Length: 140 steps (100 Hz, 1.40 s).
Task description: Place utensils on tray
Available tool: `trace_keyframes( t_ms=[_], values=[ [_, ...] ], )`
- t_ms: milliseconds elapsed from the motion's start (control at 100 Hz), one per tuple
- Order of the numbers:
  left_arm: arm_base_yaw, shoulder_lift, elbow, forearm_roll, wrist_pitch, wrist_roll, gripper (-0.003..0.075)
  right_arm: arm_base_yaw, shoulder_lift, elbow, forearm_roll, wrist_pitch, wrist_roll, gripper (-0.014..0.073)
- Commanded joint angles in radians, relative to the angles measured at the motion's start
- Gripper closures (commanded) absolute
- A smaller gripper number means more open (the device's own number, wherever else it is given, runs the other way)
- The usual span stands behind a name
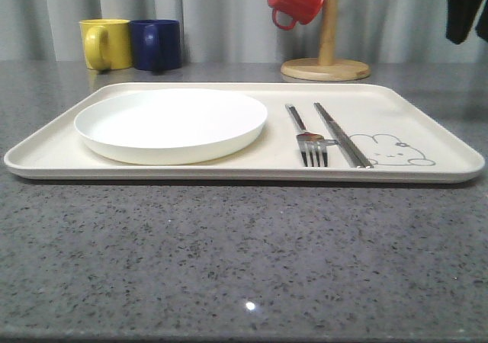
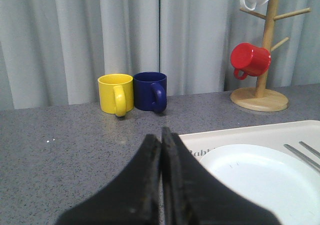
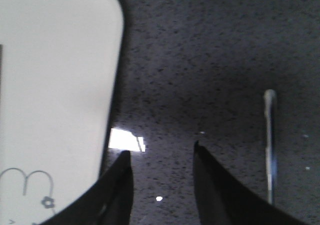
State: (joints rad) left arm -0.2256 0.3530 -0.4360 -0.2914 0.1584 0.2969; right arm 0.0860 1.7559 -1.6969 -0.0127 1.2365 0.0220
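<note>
The spoon [image 3: 270,145], seen by its slim steel handle, lies on the grey worktop [image 3: 210,50] just beyond the tray [image 3: 55,85], where the fork [image 1: 309,137], knife [image 1: 341,133] and plate [image 1: 171,123] already sit. It looks light, stiff and slippery, lying flat, so pinching across the handle near its middle seems safest. The right gripper [image 3: 161,160] hangs nearby with fingers parted and empty; the left gripper [image 2: 161,145] has its fingers pressed together, holding nothing.

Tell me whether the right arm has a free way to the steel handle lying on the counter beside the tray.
Probably yes. The right gripper hangs open over bare counter, between the tray edge and the handle. Nothing lies between jaws and handle; a short sideways shift should reach it.
</note>
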Motion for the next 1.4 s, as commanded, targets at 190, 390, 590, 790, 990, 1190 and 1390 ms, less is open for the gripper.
trace_keyframes(
  t_ms=[190, 390, 590, 790, 990, 1190, 1390],
  values=[
    [-0.007, 0.006, -0.027, -0.003, -0.083, -0.003, 0.0738, -0.157, -0.055, 0.028, -0.005, 0.085, -0.078, 0.0283],
    [-0.007, 0.006, -0.027, -0.003, -0.083, -0.003, 0.0738, -0.206, -0.058, 0.121, -0.001, 0.067, -0.094, 0.0283],
    [-0.007, 0.006, -0.027, -0.003, -0.083, -0.003, 0.0738, -0.206, -0.069, 0.220, -0.004, 0.038, -0.130, 0.0283],
    [-0.007, 0.006, -0.027, -0.003, -0.083, -0.003, 0.0738, -0.206, -0.070, 0.236, -0.043, 0.002, -0.130, 0.0283],
    [-0.007, 0.006, -0.027, -0.003, -0.083, -0.003, 0.0738, -0.227, -0.070, 0.236, -0.063, -0.022, -0.138, 0.0283],
    [-0.007, 0.006, -0.027, -0.003, -0.083, -0.003, 0.0738, -0.259, -0.068, 0.236, -0.050, -0.045, -0.141, 0.0283],
    [-0.007, 0.006, -0.027, -0.003, -0.083, -0.003, 0.0738, -0.260, -0.054, 0.236, 0.003, -0.049, -0.188, 0.0283]
  ],
)
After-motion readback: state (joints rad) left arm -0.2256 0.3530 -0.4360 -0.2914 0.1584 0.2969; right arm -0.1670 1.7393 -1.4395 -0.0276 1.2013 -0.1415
